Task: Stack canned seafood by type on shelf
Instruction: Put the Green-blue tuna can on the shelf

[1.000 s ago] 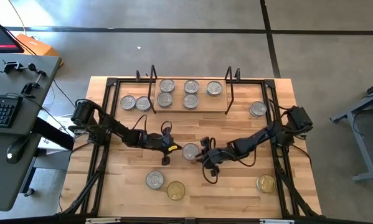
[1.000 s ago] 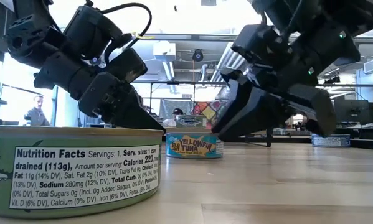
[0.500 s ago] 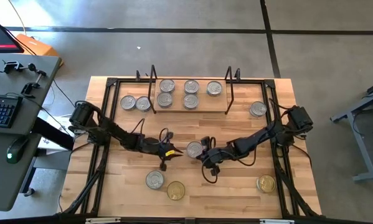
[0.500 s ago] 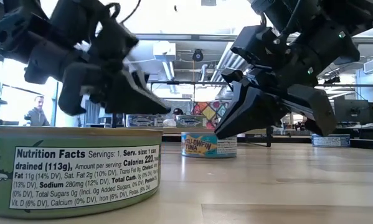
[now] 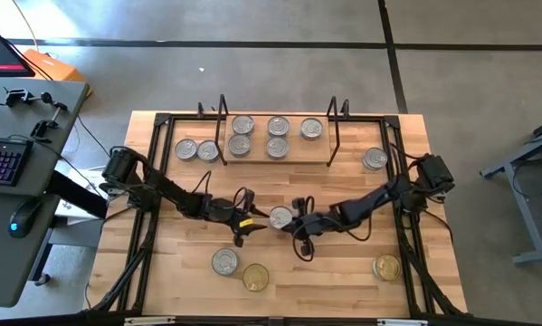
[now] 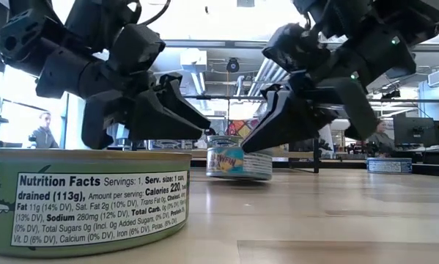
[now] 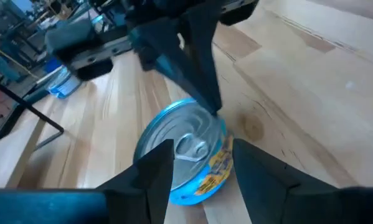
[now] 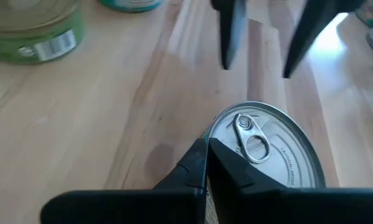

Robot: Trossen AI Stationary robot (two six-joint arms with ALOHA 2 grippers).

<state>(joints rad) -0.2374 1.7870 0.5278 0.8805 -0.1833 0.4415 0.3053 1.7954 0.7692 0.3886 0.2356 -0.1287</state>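
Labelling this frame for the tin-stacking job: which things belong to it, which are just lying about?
Job:
- shelf with five tins on it
- yellowfin tuna tin mid-table, between both hands
- loose tins: two beside the shelf, one at the right edge, silver and gold near front, gold front right
- left hand, open; right hand, shut

Lying about:
- keyboard, mouse on the side desk

— Where do the tins sit?
— Five silver-lidded tins (image 5: 275, 137) lie flat on the shelf (image 5: 280, 156) (one stands alone at its right end). A blue yellowfin tuna tin (image 5: 280, 217) tilts mid-table.
— And the gold ones?
— Two gold-lidded tins (image 5: 255, 277) lie flat near the front edge, well apart.
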